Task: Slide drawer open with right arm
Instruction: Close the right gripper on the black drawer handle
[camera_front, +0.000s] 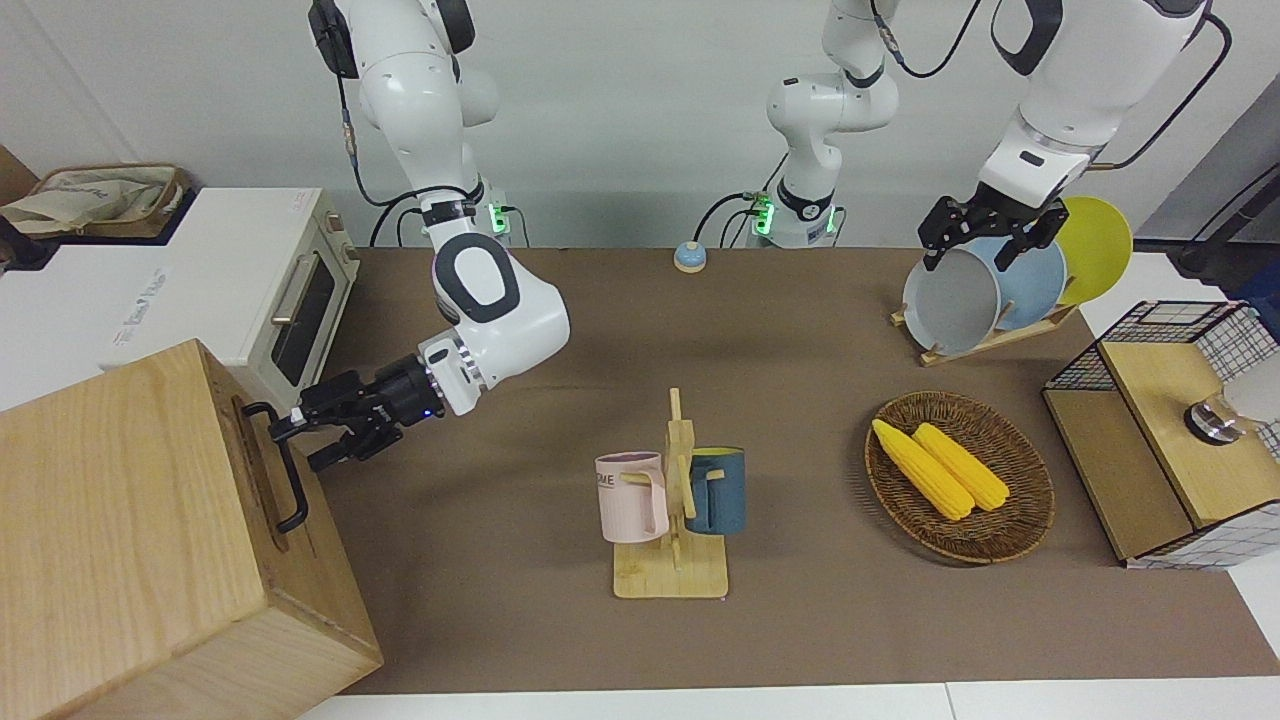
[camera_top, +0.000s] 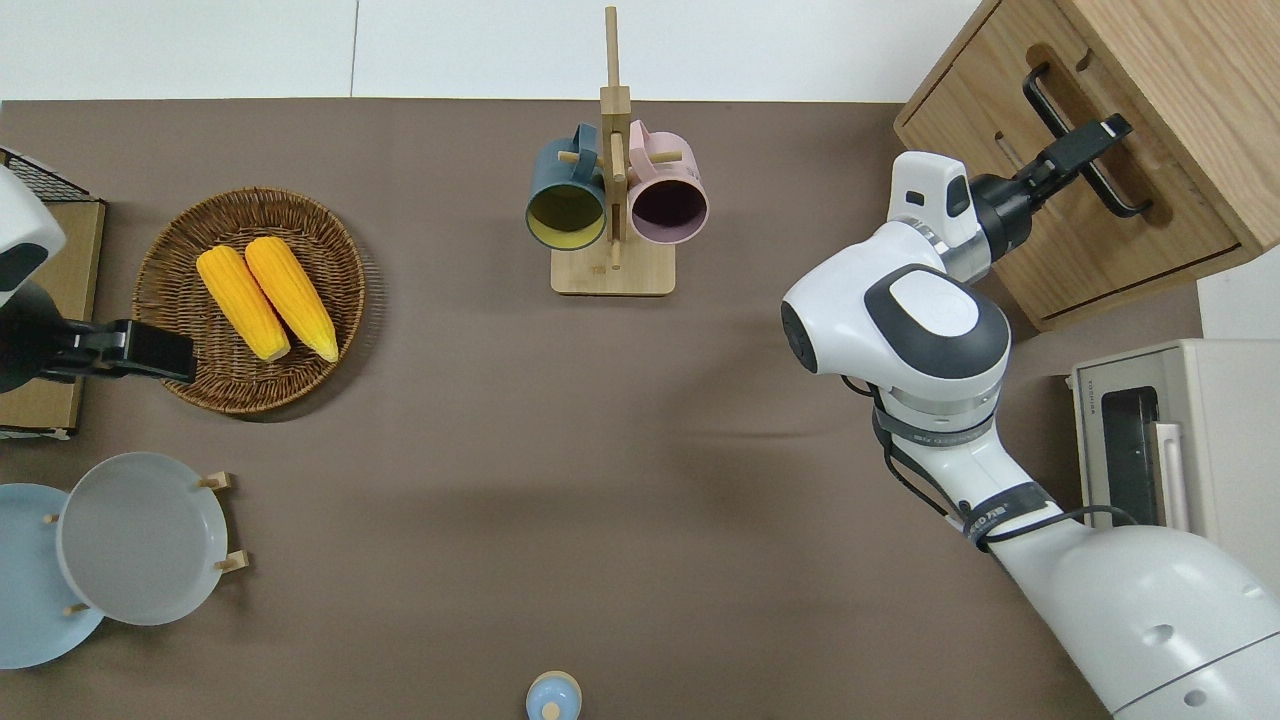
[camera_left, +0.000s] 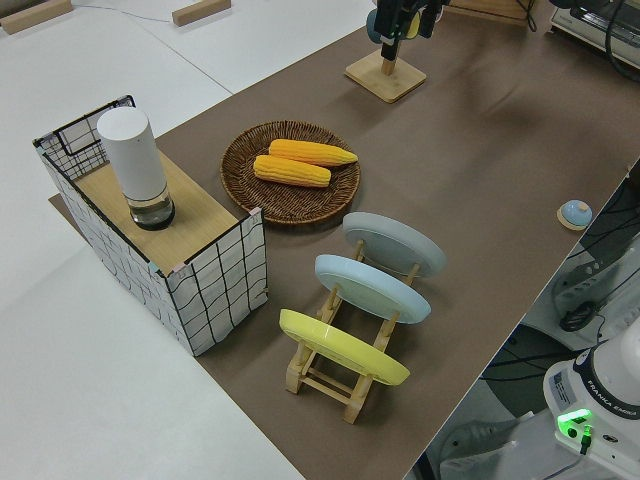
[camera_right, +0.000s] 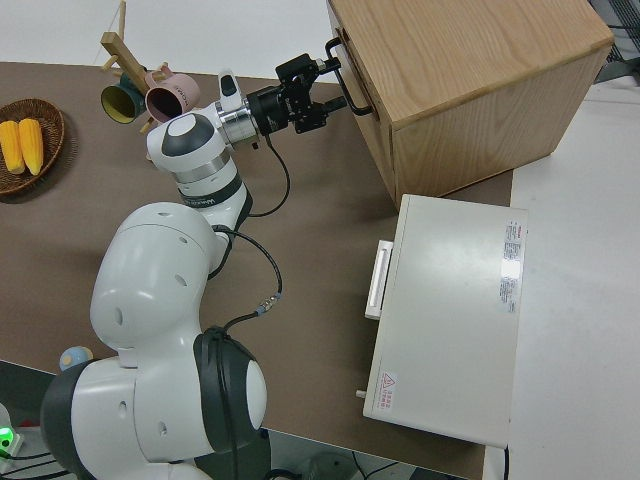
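The right end effector (camera_front: 300, 440) reaches the black bar handle (camera_front: 285, 470) of the drawer (camera_top: 1060, 200), its fingers spread, one above and one below the bar, not visibly pinching it. The drawer sits flush in the big light-wood box (camera_front: 150, 540), at the right arm's end of the counter (camera_front: 800, 620), farther from the robots than the white toaster oven (camera_front: 250, 300); the oven's door is shut. Toward mid-counter stands a wooden mug rack (camera_front: 675, 540) with a pink mug (camera_front: 632, 497) and a dark blue mug (camera_front: 718, 490) hung on either side, their mouths facing the robots. A small blue bell (camera_front: 688, 257) lies close to the robots' bases. Toward the left arm's end, a round wicker basket (camera_front: 1010, 535) holds two yellow corn cobs (camera_front: 940, 467) side by side. A wooden plate rack (camera_left: 330, 375) nearer the robots carries three plates on edge: grey, blue, yellow. A wire-mesh box (camera_left: 215, 285) at the counter's end bears a white cylinder (camera_left: 135, 165) on its wooden top. The left arm is parked; its end effector (camera_front: 990, 235) has the fingers spread.
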